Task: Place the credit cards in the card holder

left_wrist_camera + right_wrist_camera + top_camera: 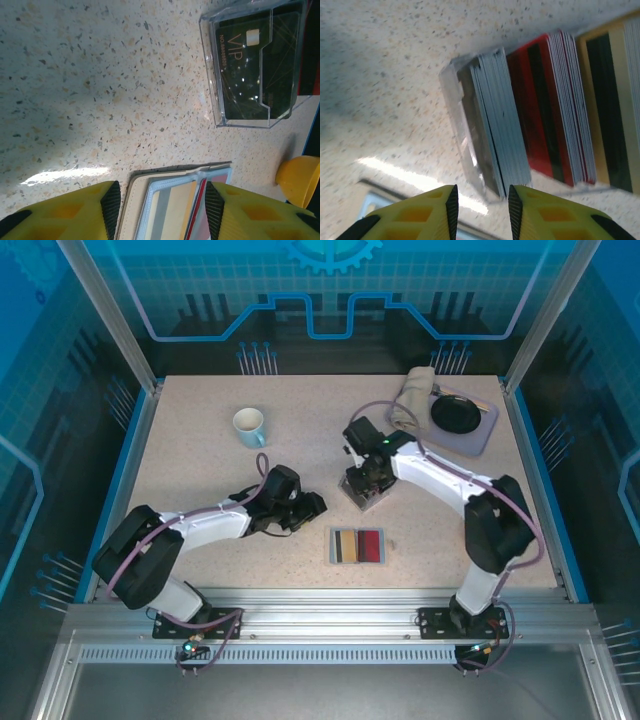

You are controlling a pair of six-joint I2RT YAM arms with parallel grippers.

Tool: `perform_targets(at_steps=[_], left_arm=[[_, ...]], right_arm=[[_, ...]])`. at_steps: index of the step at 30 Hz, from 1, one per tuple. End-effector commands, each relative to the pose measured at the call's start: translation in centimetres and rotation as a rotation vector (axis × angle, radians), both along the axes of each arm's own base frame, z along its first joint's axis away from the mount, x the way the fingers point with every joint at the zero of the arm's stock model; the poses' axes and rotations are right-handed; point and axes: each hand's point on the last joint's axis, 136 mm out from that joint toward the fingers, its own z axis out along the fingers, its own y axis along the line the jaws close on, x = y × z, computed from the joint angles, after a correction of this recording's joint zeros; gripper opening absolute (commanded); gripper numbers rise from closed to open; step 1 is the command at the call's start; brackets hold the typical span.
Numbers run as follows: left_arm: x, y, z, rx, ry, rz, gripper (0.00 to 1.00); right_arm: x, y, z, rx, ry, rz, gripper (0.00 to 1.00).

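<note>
Hovering low over the speckled tabletop (pixel 200 470), the left gripper (pixel 162 207) stands with its jaws spread and nothing between the pads. The open card holder (pixel 150 215) lies flat just ahead of its fingertips, framed by them. A tan card (pixel 177 210) and a red card (pixel 200 200) already sit in the holder's light-blue-edged pockets.

Farther ahead of that gripper, apart from the holder, a clear plastic card box (pixel 215 75) shows a black VIP card (pixel 245 55) behind its front wall. The right gripper (pixel 481 205) hangs above that box, jaws a narrow gap apart and empty, with the box's near corner just beyond its fingertips. Ahead of it the credit cards (pixel 502 125) stand on edge in packs: pale-edged ones first, then red cards (pixel 545 100), then tan cards (pixel 612 90) with a dark stripe.

The step in hand appears to be drawing the next card from the box. Doing it well likely means lowering the right fingertips onto the top edge of one card rather than a whole pack. The card should then be pinched squarely and lifted straight up so its neighbours are not dragged along. The left gripper can steady the holder against sliding as the card goes into a free pocket.
</note>
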Motion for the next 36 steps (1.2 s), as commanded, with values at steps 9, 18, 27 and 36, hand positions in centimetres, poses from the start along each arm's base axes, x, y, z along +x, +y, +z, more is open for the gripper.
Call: perform_targets(at_steps=[9,18,27,36], left_arm=[[0.0,1.0,0.4,-0.015,0.002,0.021,0.53],[0.2,1.3,0.3,-0.015,0.007,0.028,0.53],[0.3,1.2,0.4,-0.02,0.008,0.026,0.54],[0.3,1.2,0.4,-0.019,0.007,0.025,0.54]], right_arm=[[2.7,0.3,-1.8,-0.318,-0.064,0.133,0.37],[3.0,-0.1,-3.1,-0.442,-0.087,0.162,0.39],[3.5,-0.4,-0.8,-0.463,-0.169,0.154,0.39],[3.2,-0.4,-0.8,-0.46,-0.158,0.162,0.27]])
